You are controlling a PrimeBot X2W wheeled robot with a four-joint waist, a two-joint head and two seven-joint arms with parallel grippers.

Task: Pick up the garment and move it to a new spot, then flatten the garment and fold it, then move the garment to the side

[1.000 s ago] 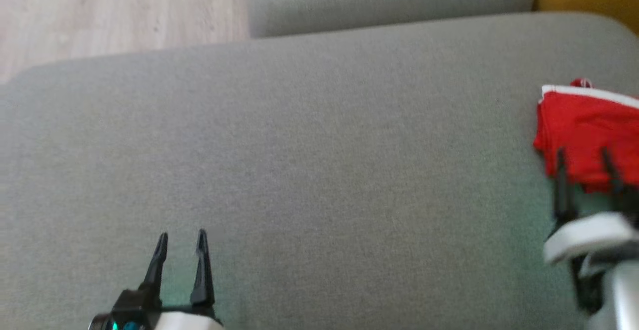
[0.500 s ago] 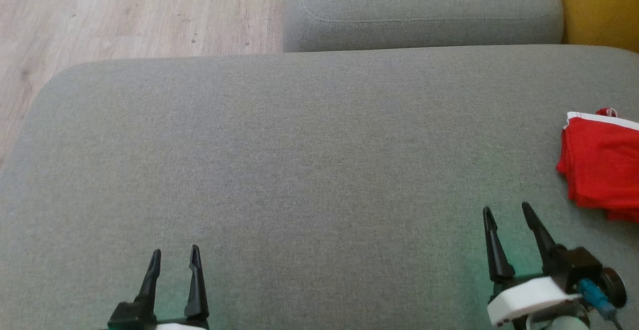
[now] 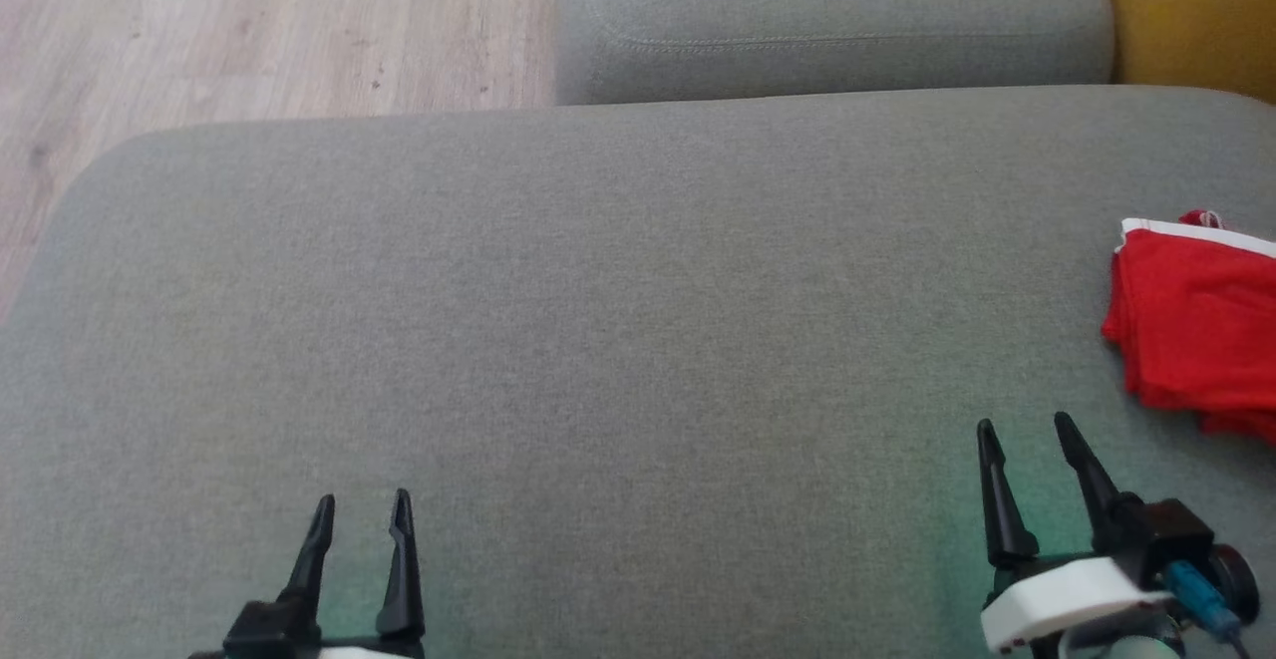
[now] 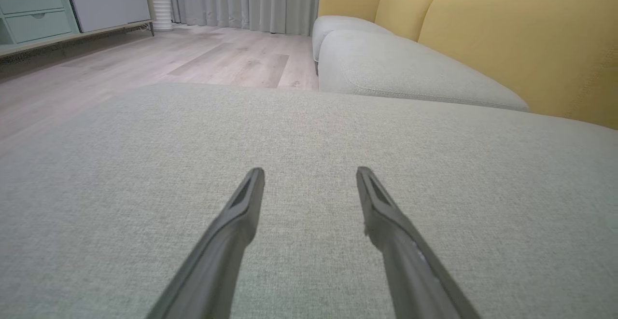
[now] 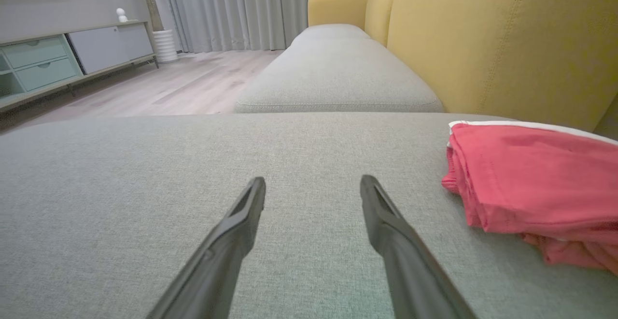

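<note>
A folded red garment point(image 3: 1196, 325) with a white trim lies at the far right of the grey cushion point(image 3: 598, 320), partly cut off by the head view's edge. The right wrist view has the garment point(image 5: 536, 179) to the right of my fingers, apart from them. My right gripper point(image 3: 1027, 427) hovers low at the lower right, open and empty, left of and nearer than the garment. My left gripper point(image 3: 362, 502) is open and empty at the lower left over bare cushion. Both sets of fingers point(image 4: 241, 213) point away over the grey fabric.
A second grey seat cushion point(image 3: 827, 21) lies beyond the first. A yellow sofa back point(image 5: 507, 39) rises on the right. Wooden floor point(image 3: 249, 31) lies off the cushion's far left edge, with a low cabinet point(image 4: 58, 10) and curtains point(image 5: 251, 5) further off.
My right gripper has moved away from the red garment, still open and empty. The head camera shifted too. The left gripper stays about where it was.
</note>
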